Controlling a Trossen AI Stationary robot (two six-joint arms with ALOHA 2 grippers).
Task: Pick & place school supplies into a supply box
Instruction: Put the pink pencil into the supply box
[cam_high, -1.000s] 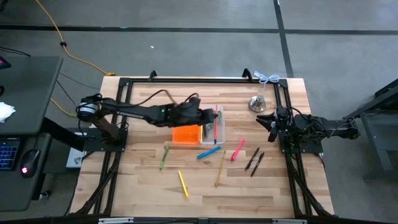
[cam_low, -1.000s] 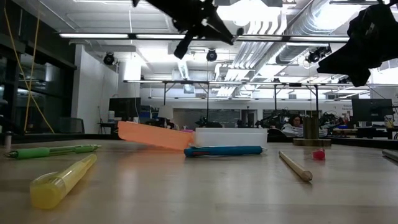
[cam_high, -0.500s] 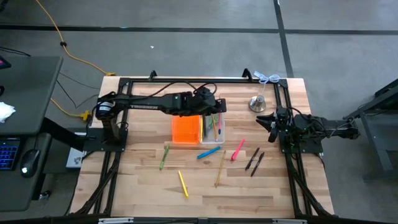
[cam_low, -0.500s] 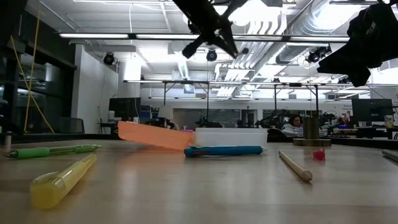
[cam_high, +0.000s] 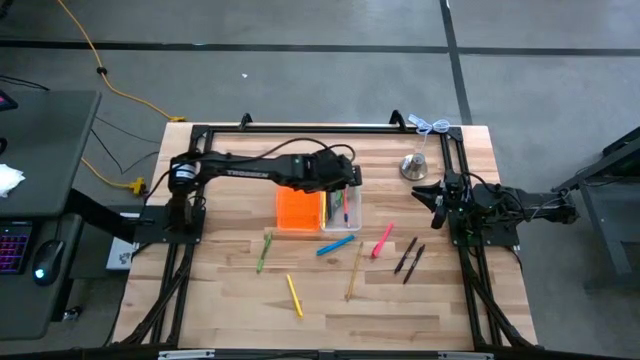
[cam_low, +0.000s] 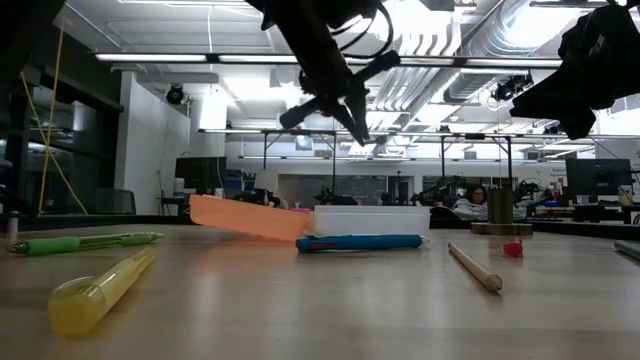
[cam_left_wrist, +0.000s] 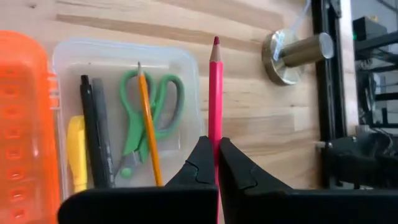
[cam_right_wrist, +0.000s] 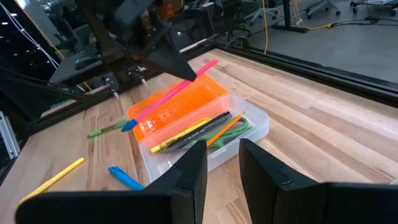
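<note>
The left gripper (cam_left_wrist: 216, 163) is clamped on a pink pencil (cam_left_wrist: 215, 106) and holds it in the air above the clear tray of the supply box (cam_high: 352, 222), over the tray's right part. The tray already contains scissors (cam_left_wrist: 144, 118), an orange pencil (cam_left_wrist: 148, 127) and dark pens (cam_left_wrist: 93, 130). The pencil is light, stiff and smooth, so it can pivot in a narrow grip; a hold near mid-length keeps it level. The right gripper (cam_right_wrist: 222, 163) waits at the table's right side, fingers slightly apart and empty.
</note>
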